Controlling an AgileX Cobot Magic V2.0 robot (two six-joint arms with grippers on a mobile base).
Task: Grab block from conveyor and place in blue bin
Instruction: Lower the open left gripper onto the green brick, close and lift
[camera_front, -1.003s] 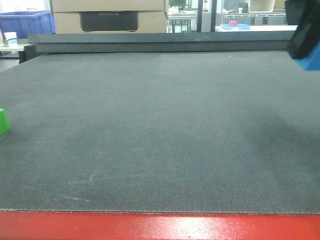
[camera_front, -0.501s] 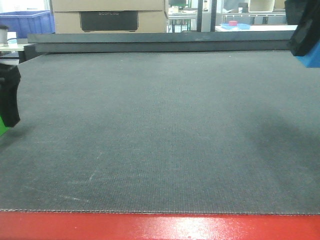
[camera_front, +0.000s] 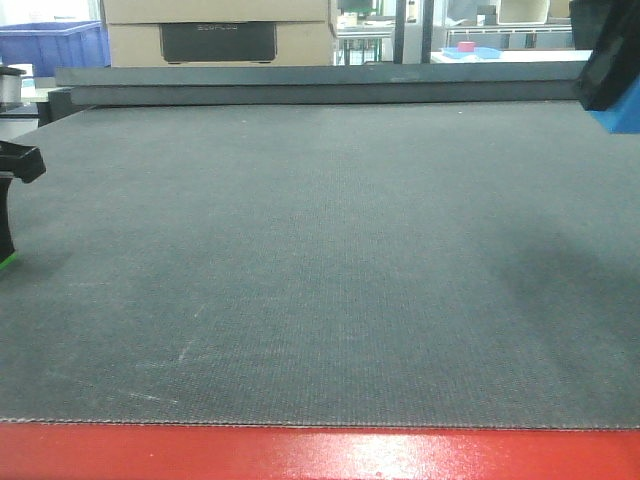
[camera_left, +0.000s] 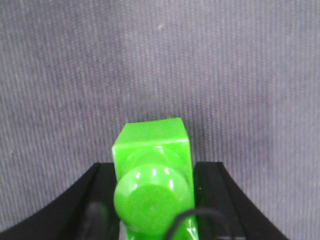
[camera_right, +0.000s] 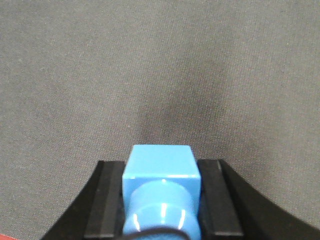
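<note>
In the front view, your conveyor (camera_front: 320, 260) is a wide, dark grey belt with a fine woven texture, edged below by a glossy red frame (camera_front: 320, 455). At its far left edge the black left gripper (camera_front: 6, 245) stands low on the belt, with a sliver of the green block (camera_front: 8, 261) at its tip. At top right, the right gripper (camera_front: 608, 95) holds a blue block (camera_front: 622, 122) above the belt. A blue bin (camera_front: 50, 30) sits far behind on the left. In the left wrist view, two matte black fingers (camera_left: 102, 192) clamp the shiny, flat-faced green block (camera_left: 150, 142), which has a round stud. In the right wrist view, the black fingers (camera_right: 107, 200) grip the smooth, studded blue block (camera_right: 160, 162).
</note>
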